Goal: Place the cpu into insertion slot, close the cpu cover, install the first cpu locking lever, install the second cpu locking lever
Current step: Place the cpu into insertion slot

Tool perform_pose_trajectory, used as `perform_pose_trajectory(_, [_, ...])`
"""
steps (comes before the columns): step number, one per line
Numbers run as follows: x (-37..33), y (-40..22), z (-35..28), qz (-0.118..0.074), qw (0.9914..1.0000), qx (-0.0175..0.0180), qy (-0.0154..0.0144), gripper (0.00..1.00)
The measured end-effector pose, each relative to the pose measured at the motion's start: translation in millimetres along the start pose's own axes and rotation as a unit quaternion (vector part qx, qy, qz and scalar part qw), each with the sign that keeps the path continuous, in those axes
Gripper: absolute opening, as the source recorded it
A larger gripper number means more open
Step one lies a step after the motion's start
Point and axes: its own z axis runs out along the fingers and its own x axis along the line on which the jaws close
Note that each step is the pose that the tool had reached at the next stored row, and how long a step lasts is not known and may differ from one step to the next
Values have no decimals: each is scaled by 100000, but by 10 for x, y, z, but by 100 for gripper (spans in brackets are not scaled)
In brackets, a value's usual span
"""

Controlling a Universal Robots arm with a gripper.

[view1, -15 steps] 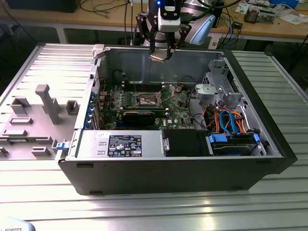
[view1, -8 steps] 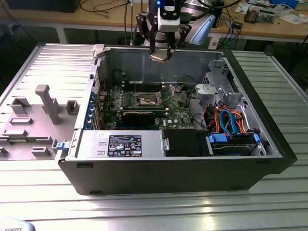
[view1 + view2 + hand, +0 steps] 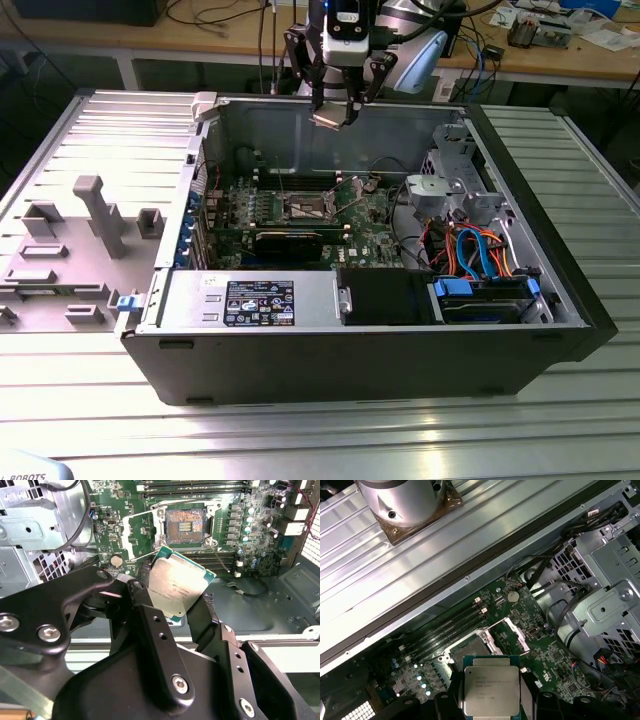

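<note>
My gripper (image 3: 333,108) hangs above the open computer case, near its back wall, shut on the cpu (image 3: 329,118). Both wrist views show the cpu (image 3: 177,587) (image 3: 491,690) as a silvery square chip with a green edge, pinched at two opposite sides between the black fingers (image 3: 145,582). Below it on the green motherboard (image 3: 370,235) lies the insertion slot (image 3: 185,522) (image 3: 305,208), uncovered, its dark centre bare. The cpu cover (image 3: 134,530) (image 3: 509,632) is swung open beside the slot. The cpu is well above the slot and tilted in the second wrist view.
A long black graphics card (image 3: 290,240) sits in front of the slot. A silver drive cage (image 3: 450,185) and orange and blue cables (image 3: 475,250) fill the exterior view's right. The power supply (image 3: 250,300) lines the front. A grey fixture (image 3: 95,215) stands outside on the left.
</note>
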Motion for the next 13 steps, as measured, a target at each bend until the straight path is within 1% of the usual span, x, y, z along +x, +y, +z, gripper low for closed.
perform_pose_trajectory(13, [0,0,0,252,100000,-4,-23,54])
